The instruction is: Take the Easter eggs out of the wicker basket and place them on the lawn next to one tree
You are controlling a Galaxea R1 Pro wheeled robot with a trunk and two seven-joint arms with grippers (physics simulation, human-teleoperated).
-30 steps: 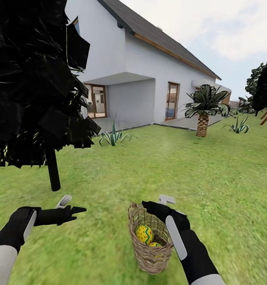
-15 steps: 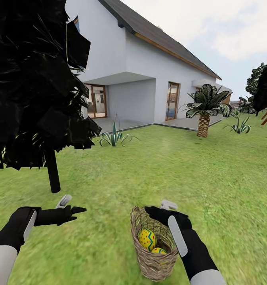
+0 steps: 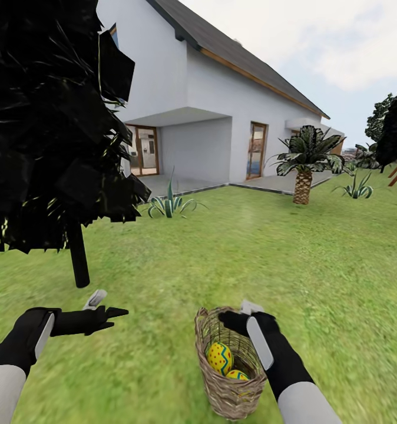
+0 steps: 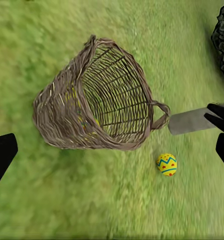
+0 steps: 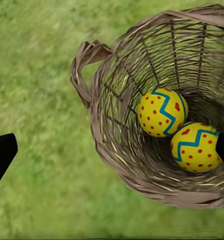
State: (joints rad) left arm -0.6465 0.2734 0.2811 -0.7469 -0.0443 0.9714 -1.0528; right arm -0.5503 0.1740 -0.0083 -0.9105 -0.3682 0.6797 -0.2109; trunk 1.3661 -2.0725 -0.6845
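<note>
Presently two Easter eggs (image 5: 162,111) remain in the wicker basket (image 3: 228,391); one lies on the lawn (image 4: 42,200) beside it. Right gripper (image 3: 241,315) parted; left gripper (image 3: 104,306) parted, empty.

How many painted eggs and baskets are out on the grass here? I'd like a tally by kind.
wicker basket: 1
Easter eggs: 3 (first egg and second egg inside the basket, third egg on the lawn beside it)
Total: 4
</note>
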